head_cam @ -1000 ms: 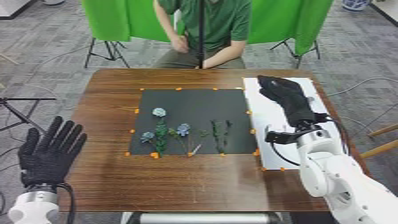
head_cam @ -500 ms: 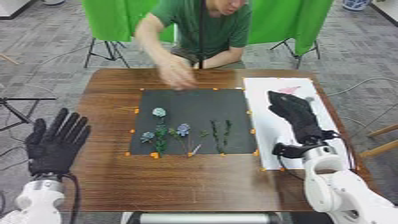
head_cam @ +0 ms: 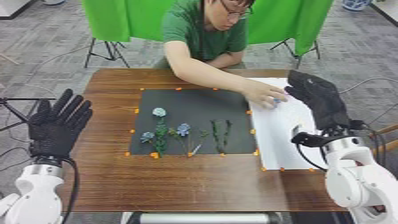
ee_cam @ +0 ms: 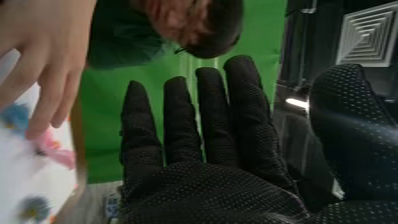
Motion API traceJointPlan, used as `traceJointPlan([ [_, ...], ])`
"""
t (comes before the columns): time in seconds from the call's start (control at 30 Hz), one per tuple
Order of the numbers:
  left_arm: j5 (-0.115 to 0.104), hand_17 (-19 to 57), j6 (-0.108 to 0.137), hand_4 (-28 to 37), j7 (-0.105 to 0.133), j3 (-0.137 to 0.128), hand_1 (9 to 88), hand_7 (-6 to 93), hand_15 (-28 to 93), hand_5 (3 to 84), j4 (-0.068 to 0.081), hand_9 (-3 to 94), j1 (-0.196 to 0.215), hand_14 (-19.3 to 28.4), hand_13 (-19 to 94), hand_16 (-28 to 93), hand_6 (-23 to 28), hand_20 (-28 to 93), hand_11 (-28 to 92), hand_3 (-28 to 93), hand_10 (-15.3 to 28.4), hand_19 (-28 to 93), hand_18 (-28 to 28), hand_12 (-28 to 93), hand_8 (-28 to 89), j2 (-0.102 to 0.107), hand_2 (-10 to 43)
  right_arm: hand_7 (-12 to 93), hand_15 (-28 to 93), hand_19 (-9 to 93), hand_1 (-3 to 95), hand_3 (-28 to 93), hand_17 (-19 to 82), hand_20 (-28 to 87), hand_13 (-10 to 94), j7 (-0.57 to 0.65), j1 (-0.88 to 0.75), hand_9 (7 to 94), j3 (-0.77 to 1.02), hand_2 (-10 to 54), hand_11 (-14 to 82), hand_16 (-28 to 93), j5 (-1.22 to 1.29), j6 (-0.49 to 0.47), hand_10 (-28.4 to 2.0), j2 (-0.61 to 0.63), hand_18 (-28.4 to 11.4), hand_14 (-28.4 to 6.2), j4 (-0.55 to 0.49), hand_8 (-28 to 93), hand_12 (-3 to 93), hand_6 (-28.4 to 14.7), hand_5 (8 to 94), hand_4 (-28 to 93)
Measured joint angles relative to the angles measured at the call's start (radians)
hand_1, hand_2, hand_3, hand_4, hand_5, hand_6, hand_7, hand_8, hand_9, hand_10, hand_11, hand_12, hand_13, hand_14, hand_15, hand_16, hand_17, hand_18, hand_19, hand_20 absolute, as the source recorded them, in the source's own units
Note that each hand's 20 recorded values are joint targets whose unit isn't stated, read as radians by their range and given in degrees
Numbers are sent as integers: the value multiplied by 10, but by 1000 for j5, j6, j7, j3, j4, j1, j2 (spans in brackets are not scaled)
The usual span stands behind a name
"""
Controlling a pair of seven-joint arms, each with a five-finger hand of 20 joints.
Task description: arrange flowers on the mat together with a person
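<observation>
"How is the right hand held?"

"Released: fingers straight, thumb spread wide, nothing in its grasp. It is raised at the far right of the worktop, over the edge of the white sheet."

"And next to it?"

"A person's hand, reaching across to the sheet. From the wrist, its fingers are right by a pink flower; I can't tell if they touch it. A blue bloom and a darker one lie there too."

"So what's the step in hand?"

"I'd judge the person is choosing a flower for the mat."

"How should the robot do its part well?"

"Keep the right hand out of that reach until the person's arm clears the sheet. Then come down slowly over a remaining flower and pinch the stem, sparing the petals."

"Where might it go?"

"The pale flower and blue flowers are towards the mat's left, green sprigs right of middle. The far right looks roomy."

"The left hand?"

"Empty, fingers extended, by the left edge. Let it wait."
</observation>
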Motion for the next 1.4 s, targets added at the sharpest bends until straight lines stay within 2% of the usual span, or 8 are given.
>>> traceJointPlan([
  [0.23,10,-19,-3,-283,-8,-12,244,50,236,411,-22,365,20,129,270,-66,65,111,130,696,128,207,104,58,-84,-13,115,144,126,69,271,734,229,265,334,4,-73,465,22,38,57,65,2,9,-91,-14,-123,-90,-12,-121,96,-2,526,-225],
  [0.4,14,-20,-6,-283,-10,-41,244,50,236,411,-47,365,65,128,270,-66,65,111,130,696,128,207,104,58,-84,-28,115,146,127,72,272,733,228,268,335,3,-78,465,20,38,57,66,6,16,-91,-15,-123,-90,-12,-122,96,0,528,-225],
  [0.47,14,-20,-7,-283,-9,-44,244,51,236,411,-50,365,80,128,270,-66,65,111,129,696,129,207,104,58,-84,-32,115,146,127,73,272,732,227,269,335,3,-78,465,21,37,57,66,6,17,-91,-15,-123,-92,-12,-123,96,-1,528,-226],
  [0.63,12,-20,-7,-283,-8,-45,244,50,236,411,-51,365,95,128,270,-65,65,111,130,695,129,208,104,59,-84,-42,115,146,125,72,275,730,226,268,332,15,-76,463,13,37,57,66,6,17,-91,-15,-122,-92,-12,-123,96,-1,528,-225],
  [1.17,5,-20,-8,-283,-8,-46,244,50,235,411,-51,365,98,130,269,-65,66,111,129,697,128,207,104,59,-84,-53,113,145,120,65,290,728,222,264,322,57,-37,457,-23,22,55,66,-30,12,-89,-20,-117,-85,-2,-123,95,-1,525,-222],
  [1.4,-7,-20,-9,-283,-7,-47,243,50,237,411,-52,365,105,131,269,-64,65,111,129,695,128,208,105,59,-84,-59,114,148,113,56,295,733,212,258,302,83,-24,445,-29,2,53,62,-153,21,-88,-18,-118,-80,12,-123,95,1,515,-221],
])
